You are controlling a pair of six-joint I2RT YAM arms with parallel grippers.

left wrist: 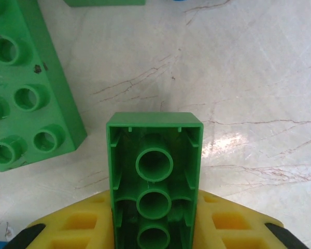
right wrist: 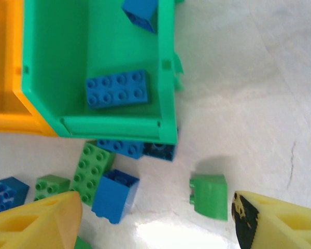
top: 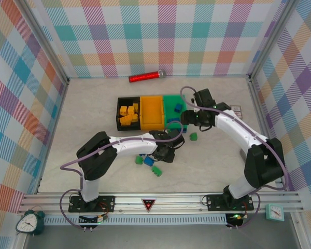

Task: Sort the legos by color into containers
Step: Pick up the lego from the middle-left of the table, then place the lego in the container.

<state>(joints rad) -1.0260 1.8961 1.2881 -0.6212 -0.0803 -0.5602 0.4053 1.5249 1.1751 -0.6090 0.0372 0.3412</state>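
Both arms (top: 129,141) wear white shells, black joints, lilac cables (top: 182,94), yellow claws (right wrist: 155,223).

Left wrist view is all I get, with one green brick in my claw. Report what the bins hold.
Observer: The black bin holds yellow bricks.
Operator: My held green brick needs a home. Report the green bin.
Observer: The green bin has blue bricks inside.
Operator: Locate the right claw.
Observer: The right claw is open over the table beside that bin, a small green brick near one finger.
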